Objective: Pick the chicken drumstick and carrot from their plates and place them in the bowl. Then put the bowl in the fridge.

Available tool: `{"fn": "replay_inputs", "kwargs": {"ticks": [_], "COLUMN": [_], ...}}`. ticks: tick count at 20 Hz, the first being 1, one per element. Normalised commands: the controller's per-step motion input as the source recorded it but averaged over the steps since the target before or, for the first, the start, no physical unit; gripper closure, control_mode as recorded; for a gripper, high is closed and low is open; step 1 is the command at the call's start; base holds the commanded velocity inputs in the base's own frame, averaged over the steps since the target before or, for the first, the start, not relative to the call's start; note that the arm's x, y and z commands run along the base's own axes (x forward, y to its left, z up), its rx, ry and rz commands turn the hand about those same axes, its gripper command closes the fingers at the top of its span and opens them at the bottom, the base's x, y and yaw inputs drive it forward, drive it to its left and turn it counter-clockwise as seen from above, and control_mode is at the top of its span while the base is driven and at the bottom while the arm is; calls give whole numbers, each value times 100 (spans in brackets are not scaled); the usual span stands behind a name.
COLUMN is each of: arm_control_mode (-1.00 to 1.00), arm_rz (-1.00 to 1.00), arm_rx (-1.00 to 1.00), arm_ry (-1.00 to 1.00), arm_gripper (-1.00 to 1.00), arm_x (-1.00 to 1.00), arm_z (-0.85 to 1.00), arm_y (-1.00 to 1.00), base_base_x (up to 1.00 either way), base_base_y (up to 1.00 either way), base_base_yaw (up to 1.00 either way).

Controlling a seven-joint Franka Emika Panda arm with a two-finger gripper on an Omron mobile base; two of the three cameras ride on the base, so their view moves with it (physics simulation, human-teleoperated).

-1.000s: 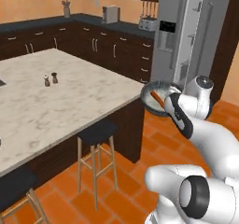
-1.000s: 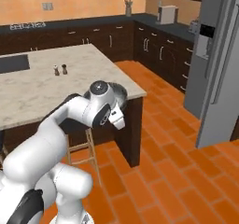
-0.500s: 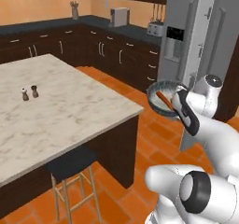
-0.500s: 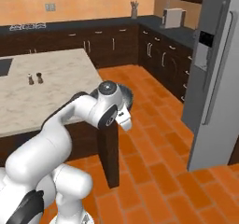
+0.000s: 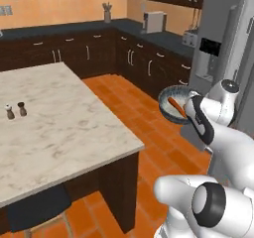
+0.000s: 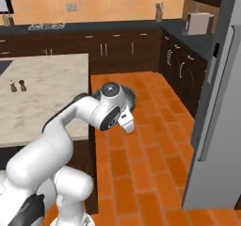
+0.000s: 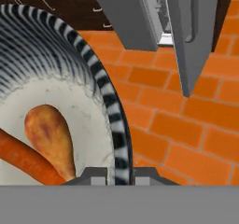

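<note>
Jaws pinch the rim of the bowl (image 7: 114, 125), carried level above the floor just short of the fridge (image 7: 186, 36) so the drumstick (image 7: 49, 136) and carrot (image 7: 23, 160) stay inside, bowl (image 5: 176, 103) well clear of the desk (image 5: 59, 133).

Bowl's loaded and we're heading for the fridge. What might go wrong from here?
1. The gripper pinches only the bowl's rim at one edge, so the bowl may tilt or slip.
2. The carrot and drumstick lie loose inside; a tilt or jolt may spill them onto the floor.
3. One fridge door is swung well out, so the bowl may hit a door edge.
</note>
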Motion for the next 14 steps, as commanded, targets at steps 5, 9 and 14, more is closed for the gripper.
{"fn": "replay_inputs", "kwargs": {"ticks": [5,9,14], "arm_control_mode": [100,100,100], "arm_rz": [0,0,0], "arm_rx": [0,0,0], "arm_ry": [0,0,0], "arm_gripper": [100,100,100], "arm_x": [0,0,0], "arm_z": [0,0,0], "arm_y": [0,0,0], "base_base_x": [100,90,93], "base_base_y": [-81,-80,-47], "base_base_yaw": [39,43,34]}}
